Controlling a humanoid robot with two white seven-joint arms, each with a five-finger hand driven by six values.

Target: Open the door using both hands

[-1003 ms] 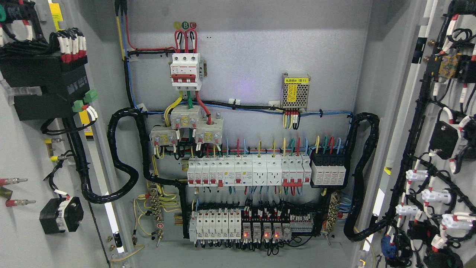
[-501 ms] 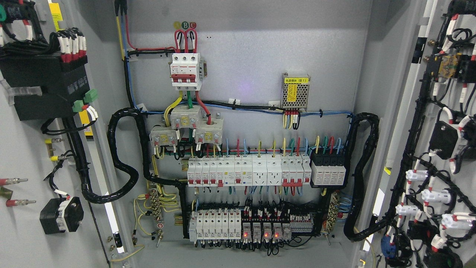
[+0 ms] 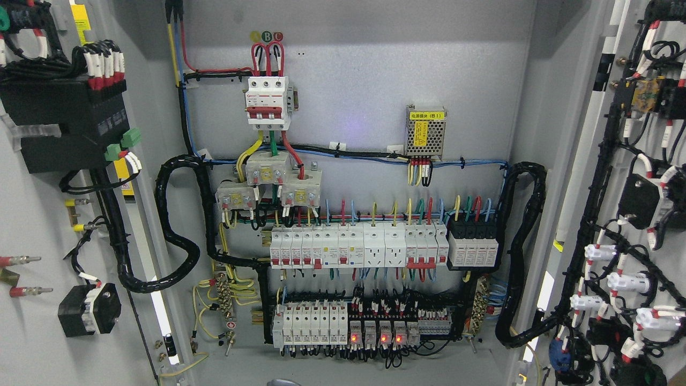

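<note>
Head view: cabinet (image 3: 353,96) open, left door (image 3: 32,225) and right door (image 3: 595,177) swung wide, breakers (image 3: 353,245) exposed. Neither hand visible, so their state cannot be told.

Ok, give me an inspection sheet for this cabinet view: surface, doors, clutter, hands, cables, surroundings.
Surface: grey back panel, bare in its upper part.
Job's things: left door and right door both swung open, inner sides showing.
Clutter: nothing seen.
Hands: neither in view; a grey shape at the bottom edge cannot be identified.
Cables: black conduit loops at both sides; coloured wires into the breaker row.
Surroundings: three red indicator lights lit.
</note>
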